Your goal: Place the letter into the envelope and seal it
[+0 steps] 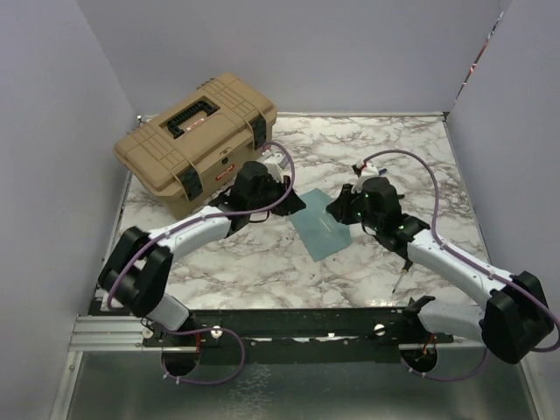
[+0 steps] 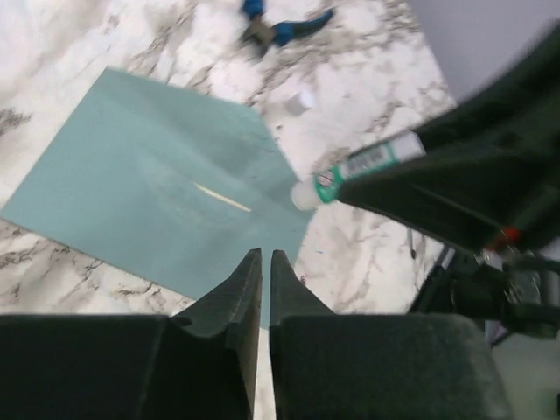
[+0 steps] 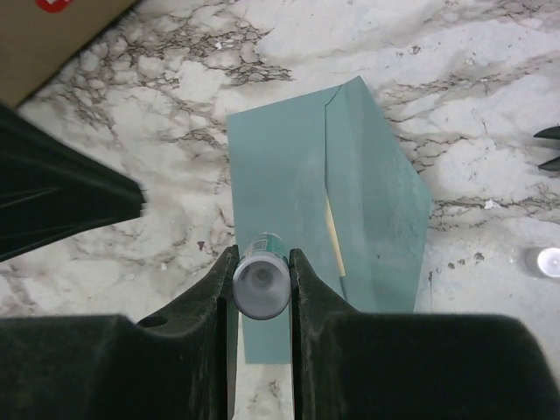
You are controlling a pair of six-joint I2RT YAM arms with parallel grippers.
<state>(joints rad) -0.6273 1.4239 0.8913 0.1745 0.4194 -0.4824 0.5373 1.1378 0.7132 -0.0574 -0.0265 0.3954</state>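
Observation:
The teal envelope [image 1: 322,229] lies flat on the marble table between my two grippers. A thin cream strip of the letter [image 3: 333,232] shows along the flap's edge; the rest of it is hidden inside the envelope [image 3: 289,192]. My right gripper [image 3: 262,254] is shut on a green and white glue stick [image 3: 261,282], its tip over the envelope's right edge. My left gripper [image 2: 265,255] hangs over the envelope's [image 2: 149,184] corner, its jaws shut with nothing between them. In the left wrist view the glue stick [image 2: 363,164] juts out over the envelope's edge.
A tan toolbox [image 1: 197,140] stands at the back left, close behind the left arm. A small white cap [image 3: 544,261] and a blue-handled tool [image 2: 280,31] lie on the marble [image 1: 262,271] to the right of the envelope.

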